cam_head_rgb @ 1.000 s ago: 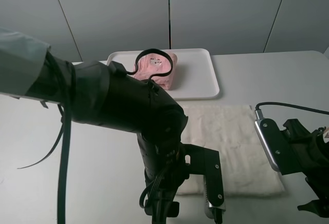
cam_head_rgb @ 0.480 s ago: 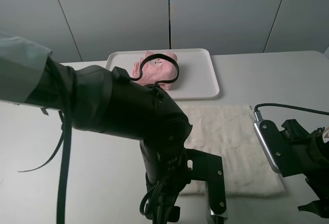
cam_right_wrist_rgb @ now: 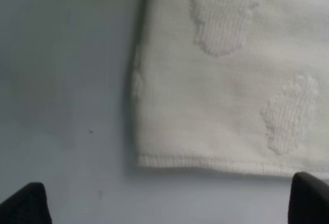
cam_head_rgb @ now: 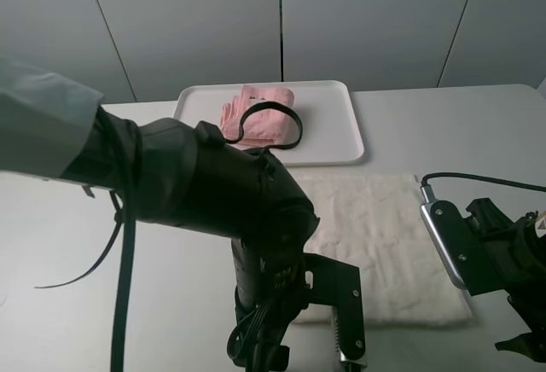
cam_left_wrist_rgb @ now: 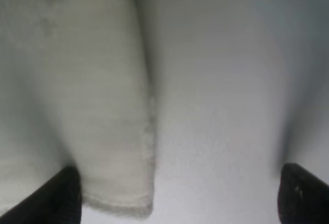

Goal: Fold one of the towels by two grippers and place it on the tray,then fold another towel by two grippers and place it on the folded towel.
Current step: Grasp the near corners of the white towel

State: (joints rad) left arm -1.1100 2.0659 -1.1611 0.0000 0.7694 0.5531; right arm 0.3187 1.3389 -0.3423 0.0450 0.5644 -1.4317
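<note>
Lying flat: cream towel [cam_head_rgb: 384, 235], spread on the table [cam_head_rgb: 452, 124] towards its near edge, just in front of the tray.
Pink towel [cam_head_rgb: 256, 97]: folded into a small bundle on the left half of the tray; in the high view a black cable loop [cam_head_rgb: 294, 124] of the left arm [cam_head_rgb: 205, 193] crosses in front of it.
Tray [cam_head_rgb: 328, 124]: white, at the table's far edge, about midway along it.
Left gripper [cam_left_wrist_rgb: 185, 196]: fingers wide apart, holding nothing, low at the cream towel's near left corner. One fingertip is over the hem and the other over bare table. The wrist view is blurred, so contact with the cloth cannot be told.
Right gripper [cam_right_wrist_rgb: 167, 201]: fingers wide apart and empty, at the towel's near right corner. Both tips are over bare table, with the hem just beyond them.
</note>
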